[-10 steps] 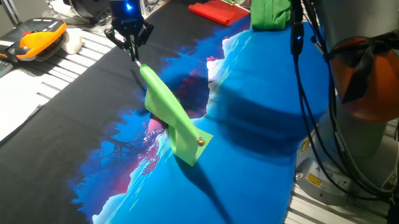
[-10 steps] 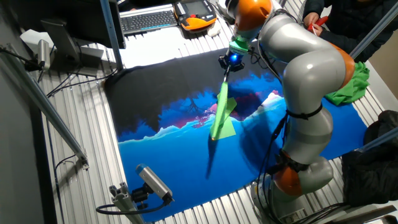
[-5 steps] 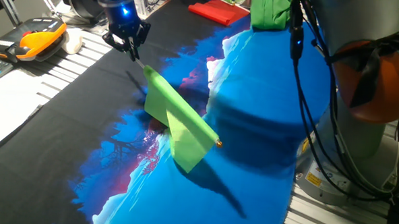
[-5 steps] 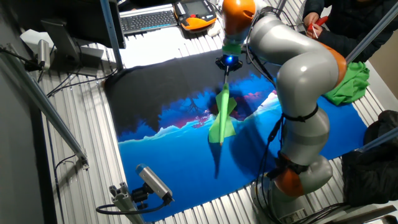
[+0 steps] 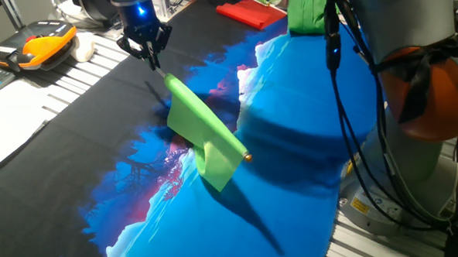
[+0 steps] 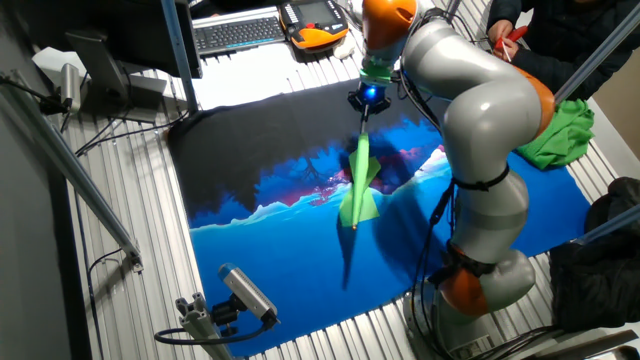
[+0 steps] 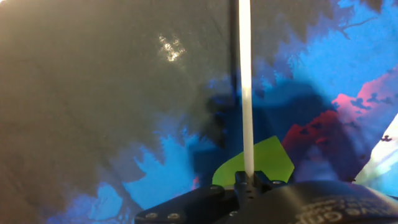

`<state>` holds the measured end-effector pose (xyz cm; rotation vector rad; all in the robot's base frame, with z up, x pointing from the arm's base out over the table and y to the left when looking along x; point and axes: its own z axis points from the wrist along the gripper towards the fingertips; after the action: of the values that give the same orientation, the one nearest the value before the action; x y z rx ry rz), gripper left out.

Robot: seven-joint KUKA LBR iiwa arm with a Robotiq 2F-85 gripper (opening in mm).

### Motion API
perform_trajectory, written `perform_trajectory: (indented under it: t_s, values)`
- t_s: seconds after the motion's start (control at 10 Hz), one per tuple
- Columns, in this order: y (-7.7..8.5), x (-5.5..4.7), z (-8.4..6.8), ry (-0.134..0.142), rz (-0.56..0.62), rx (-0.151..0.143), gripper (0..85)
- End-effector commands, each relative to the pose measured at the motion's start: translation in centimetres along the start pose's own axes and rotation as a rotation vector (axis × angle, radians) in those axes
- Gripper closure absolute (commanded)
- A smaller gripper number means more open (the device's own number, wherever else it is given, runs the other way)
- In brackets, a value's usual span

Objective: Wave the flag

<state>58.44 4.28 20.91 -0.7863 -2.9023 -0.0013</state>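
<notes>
On my one fixed view, at the far left I have the orange-and-black teach pendant lying on the slatted table, with white paper sheets below it. Next comes the gripper, lit blue at its base, with its two dark fingers pinched narrow on the thin end of the flag. From there the white stick runs down and to the right, above the tablecloth, with the lime-green fabric hanging folded under it and the small gold knob at the lower right end, over the blue and pink print. The flag's shadow falls on the cloth beneath, so I read it as lifted clear of the surface. Further right, near the table's far edge, I see the red folded cloth and beside it the bunched green cloth. The arm's grey and orange body with its black cables fills the right side.

On my other fixed view, the keyboard and pendant sit at the far edge, the gripper hangs over the dark part of the tablecloth, and the flag slants down from it toward the near edge. The green cloth lies to the right, behind the arm.

On the hand view, the flag stick rises straight from between the closed fingers of the gripper, and a patch of green fabric shows just behind them.
</notes>
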Motion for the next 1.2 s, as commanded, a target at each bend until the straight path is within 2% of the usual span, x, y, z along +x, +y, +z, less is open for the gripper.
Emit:
perform_trajectory:
  t_s: [0.0,0.1,0.2,0.3,0.5,0.6,0.8,0.9,1.0,1.1]
  values:
    - [-0.7,0.2,-1.1,0.001,0.011,-0.039,85.0]
    - [-1.8,0.6,-2.0,-0.026,0.001,-0.013,85.0]
    - [-2.6,1.1,-2.5,-0.037,-0.002,-0.006,85.0]
    - [-3.1,1.2,-3.0,-0.022,-0.008,-0.025,85.0]
    - [-4.2,1.8,-3.5,-0.015,-0.024,-0.031,85.0]
    - [-4.3,1.9,-3.5,-0.014,-0.025,-0.029,85.0]
    - [-2.6,1.5,-2.1,-0.016,0.02,-0.037,85.0]
    - [-2.6,1.5,-2.1,-0.037,0.014,-0.003,85.0]
    - [-2.6,1.5,-2.1,-0.052,0.004,0.018,85.0]
    - [-2.6,1.5,-2.1,-0.065,0.017,0.012,85.0]
